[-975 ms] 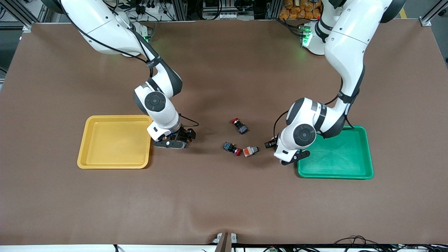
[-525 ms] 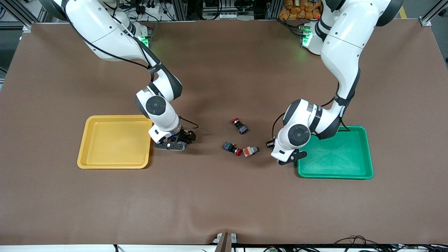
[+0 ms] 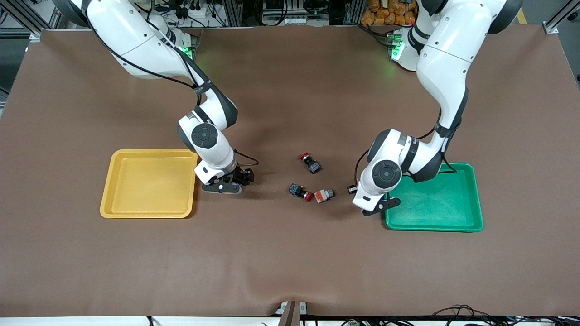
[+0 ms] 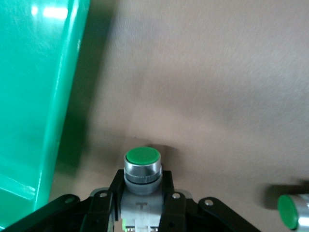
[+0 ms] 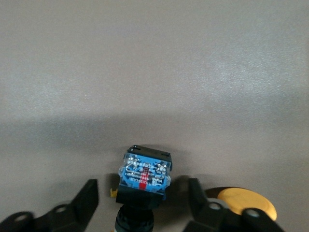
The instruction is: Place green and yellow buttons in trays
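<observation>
Both pincers closing on buttons, one at each tray.

The left pincer point(image 4: 141, 203), wide open a second ago, now clamps a green-capped white-bodied push-button point(image 4: 142, 166) on the brown bench point(image 3: 290, 262) beside the bright green plastic tray point(image 3: 435, 199). The right pincer point(image 5: 142, 195), beside the mustard yellow plastic tray point(image 3: 149, 183), has narrowed around a black-bodied button point(image 5: 143, 181) without touching it.
</observation>
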Controlling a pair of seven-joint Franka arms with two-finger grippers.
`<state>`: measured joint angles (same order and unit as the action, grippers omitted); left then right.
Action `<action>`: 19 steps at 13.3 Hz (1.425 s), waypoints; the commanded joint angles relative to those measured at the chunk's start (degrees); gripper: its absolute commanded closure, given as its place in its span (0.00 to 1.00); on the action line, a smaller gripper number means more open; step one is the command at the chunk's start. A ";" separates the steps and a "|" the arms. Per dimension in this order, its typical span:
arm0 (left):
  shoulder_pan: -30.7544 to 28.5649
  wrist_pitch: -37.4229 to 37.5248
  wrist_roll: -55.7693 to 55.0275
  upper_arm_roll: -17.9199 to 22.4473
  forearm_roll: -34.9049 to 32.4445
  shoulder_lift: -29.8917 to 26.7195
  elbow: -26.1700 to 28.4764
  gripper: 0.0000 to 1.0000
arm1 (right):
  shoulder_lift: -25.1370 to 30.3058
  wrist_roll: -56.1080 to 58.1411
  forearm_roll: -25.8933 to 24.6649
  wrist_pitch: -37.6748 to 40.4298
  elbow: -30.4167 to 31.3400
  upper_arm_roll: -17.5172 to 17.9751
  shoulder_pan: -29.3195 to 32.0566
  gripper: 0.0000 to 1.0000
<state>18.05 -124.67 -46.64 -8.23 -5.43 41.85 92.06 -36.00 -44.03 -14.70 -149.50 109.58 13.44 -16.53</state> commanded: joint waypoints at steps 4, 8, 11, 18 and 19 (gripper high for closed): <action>-6.16 1.61 -2.76 0.41 -1.25 -11.16 0.14 1.00 | -0.74 -1.76 -1.74 0.70 -1.47 -3.24 -3.16 1.00; -14.16 7.23 7.92 0.41 -1.69 -12.14 -0.39 1.00 | 1.35 -3.33 -1.21 6.12 -2.17 -2.63 -2.98 1.00; -18.74 12.07 16.83 0.41 -4.57 -11.53 -0.30 1.00 | 6.62 -3.61 -0.59 19.12 -4.63 0.00 -2.46 1.00; -12.62 13.05 11.95 -0.55 -9.69 -9.78 -4.16 0.00 | 12.52 12.96 0.20 24.87 -2.80 -0.08 3.86 1.00; -10.16 13.05 8.01 -0.56 -8.47 -8.99 -5.39 0.00 | 13.05 17.18 0.37 24.87 -2.53 -0.25 5.53 1.00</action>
<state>3.81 -112.96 -33.30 -8.83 -13.87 30.94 90.27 -25.65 -33.49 -14.69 -124.14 104.30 12.76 -14.26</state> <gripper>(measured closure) 0.013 0.568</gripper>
